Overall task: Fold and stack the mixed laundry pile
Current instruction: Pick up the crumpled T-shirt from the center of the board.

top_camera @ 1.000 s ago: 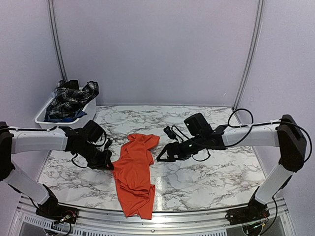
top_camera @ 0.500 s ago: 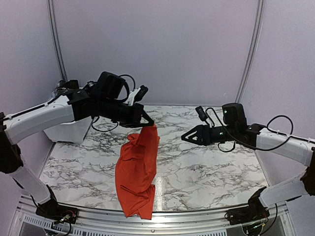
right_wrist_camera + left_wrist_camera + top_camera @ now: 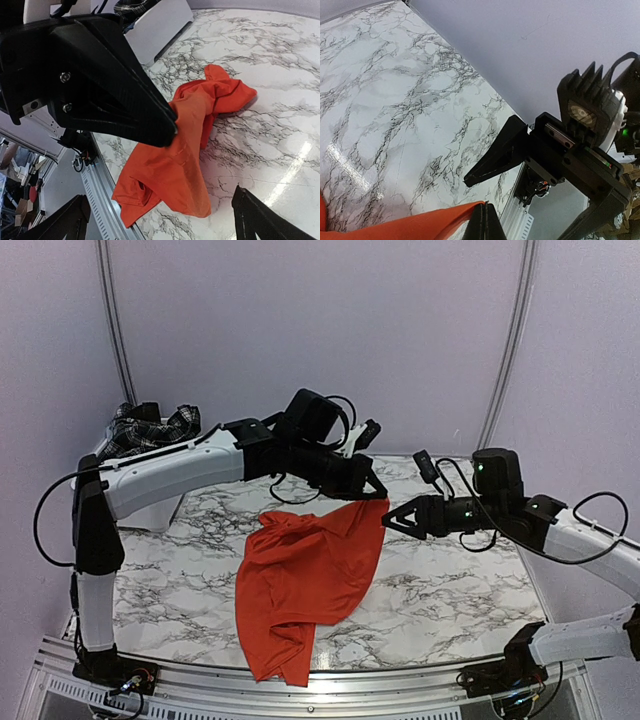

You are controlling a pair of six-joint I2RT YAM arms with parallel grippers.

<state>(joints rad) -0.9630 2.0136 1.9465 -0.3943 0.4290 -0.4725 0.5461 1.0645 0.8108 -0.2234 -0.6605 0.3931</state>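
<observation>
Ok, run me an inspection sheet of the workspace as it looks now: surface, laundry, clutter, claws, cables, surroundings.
Surface: white marble-patterned tabletop, no spills seen.
Job's things: bright orange fabric T-shirt unfolded, one corner lifted, the rest lying on the table, its lower end over the near edge. Black-and-white plaid cloth heaped in the white plastic bin at the far left. Blue piece seen under the plaid cloth.
Clutter: nothing seen.
Grippers: left claw shut on the T-shirt's corner; right claw open and empty, close beside it.
Cables: black cables loop off both arms; no snag seen.
Surroundings: plain lilac walls.
</observation>
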